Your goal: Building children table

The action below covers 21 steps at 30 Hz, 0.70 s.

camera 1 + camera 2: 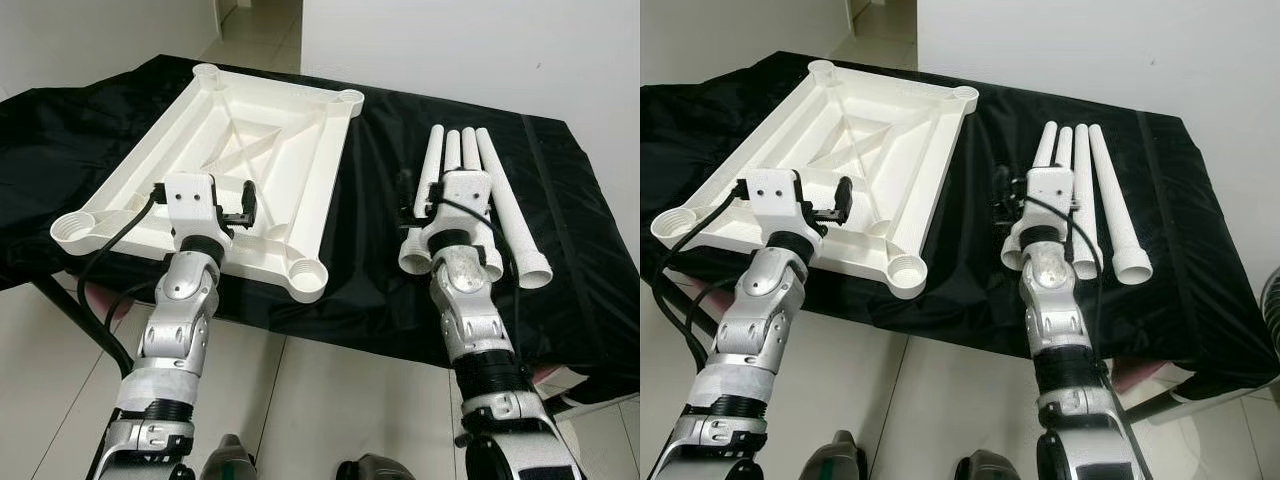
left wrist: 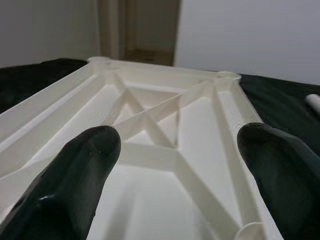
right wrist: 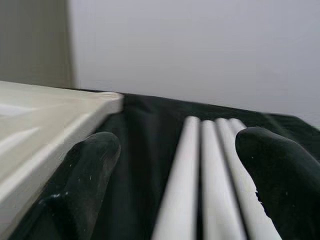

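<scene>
On the black-draped table [image 1: 560, 180] before me, the head views show the upturned white tabletop [image 1: 250, 150] to my left and four white legs [image 1: 470, 190] side by side to my right, well apart from it. Through my left wrist, my left gripper [image 2: 177, 165] hovers wide open over the tabletop's ribbed underside, holding nothing. Through my right wrist, my right gripper [image 3: 175, 175] spreads open, empty, above the legs' near ends.

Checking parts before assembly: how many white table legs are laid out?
4 white tapered plastic legs lie side by side on the black cloth, right of the upturned white tabletop, under the right gripper.
</scene>
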{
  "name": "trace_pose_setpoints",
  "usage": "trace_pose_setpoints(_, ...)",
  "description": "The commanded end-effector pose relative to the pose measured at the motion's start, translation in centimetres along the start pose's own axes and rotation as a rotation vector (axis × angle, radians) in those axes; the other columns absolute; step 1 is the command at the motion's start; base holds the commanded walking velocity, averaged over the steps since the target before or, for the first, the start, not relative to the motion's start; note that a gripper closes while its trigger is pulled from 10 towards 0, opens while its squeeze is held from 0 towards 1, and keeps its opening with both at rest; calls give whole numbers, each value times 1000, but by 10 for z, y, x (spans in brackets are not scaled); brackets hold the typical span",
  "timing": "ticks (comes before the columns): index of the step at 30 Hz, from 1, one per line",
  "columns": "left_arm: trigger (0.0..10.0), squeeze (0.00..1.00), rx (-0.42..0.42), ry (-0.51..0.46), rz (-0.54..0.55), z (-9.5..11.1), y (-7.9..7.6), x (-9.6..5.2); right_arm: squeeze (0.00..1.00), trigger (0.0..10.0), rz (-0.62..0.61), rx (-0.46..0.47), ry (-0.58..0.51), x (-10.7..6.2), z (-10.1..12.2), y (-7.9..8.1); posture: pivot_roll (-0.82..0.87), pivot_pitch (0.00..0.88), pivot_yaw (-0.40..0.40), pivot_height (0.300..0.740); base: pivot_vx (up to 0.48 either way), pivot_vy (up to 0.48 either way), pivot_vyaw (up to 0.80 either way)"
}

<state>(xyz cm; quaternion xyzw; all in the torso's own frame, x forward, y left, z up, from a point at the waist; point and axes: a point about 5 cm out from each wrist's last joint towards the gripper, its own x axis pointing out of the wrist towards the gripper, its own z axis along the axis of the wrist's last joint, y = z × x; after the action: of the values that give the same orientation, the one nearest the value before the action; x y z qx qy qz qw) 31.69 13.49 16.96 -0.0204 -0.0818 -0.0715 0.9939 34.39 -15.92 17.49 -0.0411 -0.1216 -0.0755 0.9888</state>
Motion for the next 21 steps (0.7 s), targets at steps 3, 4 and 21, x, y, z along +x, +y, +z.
trace_pose_setpoints(3, 10000, 0, 7, 54, -188, -6, -18, -7, 0, 10000, -31, 20, 89, 8, -5, 1, 44, 32, -12, 740, 0, 0, 0)
trace_pose_setpoints(4, 10000, 0, 7, 54, -188, -6, -18, -7, 0, 10000, -31, 20, 89, 8, -5, 1, 44, 32, -12, 740, 0, 0, 0)
trace_pose_setpoints(21, 10000, 0, -53, 126, -306, -4, -42, -14, 0, 10000, 92, 110, 501, 7, -32, 51, 55, 42, -10, 740, 0, 0, 0)
